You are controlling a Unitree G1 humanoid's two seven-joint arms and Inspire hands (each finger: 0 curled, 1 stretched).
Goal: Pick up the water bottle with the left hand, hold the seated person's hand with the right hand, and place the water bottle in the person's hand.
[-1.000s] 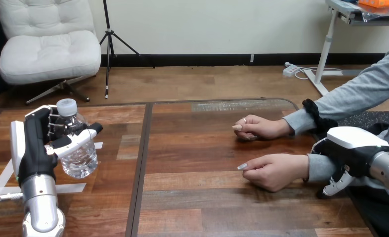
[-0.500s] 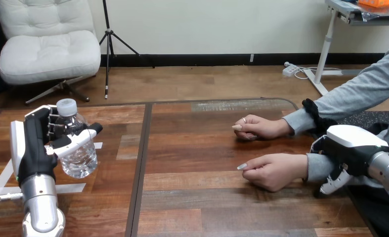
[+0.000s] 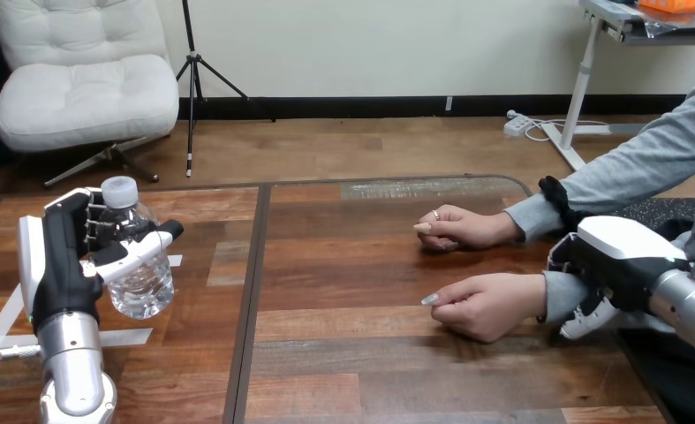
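clear plastic bottle gripped at left; right hand at the person's wrist, hold unconfirmed

left side: the left hand (image 3: 59, 256) stands upright over the near-left part of the wooden table (image 3: 352, 265). its fingers and thumb are curled round the water bottle (image 3: 138, 265), with the thumb across the front. the bottle's long axis is close to vertical, cap up. its base looks clear of the wood, though that is not certain.

centre: bare boards, with nothing between the bottle and the person.

right side: the person's far hand (image 3: 464, 227) rests on the table, loosely closed. the person's near hand (image 3: 487, 306) lies nearer the robot, knuckles up and fingers tucked, pointing left. the right hand (image 3: 615, 263) sits over the grey sleeve (image 3: 562, 296) just behind that wrist. whether it has closed on the sleeve or is merely against it cannot be told.

judgement: the pick-up looks done, the hold on the person is in progress or unconfirmed, and the hand-over is not yet begun. the governing relation is that the bottle lies well to the left of the person's near hand, with the left hand on its left flank. the carry is therefore a plain rightward travel across the table. the receiving hand is palm-down and closed, so it would likely need turning or opening first. risk: pressing an upright bottle against closed knuckles.
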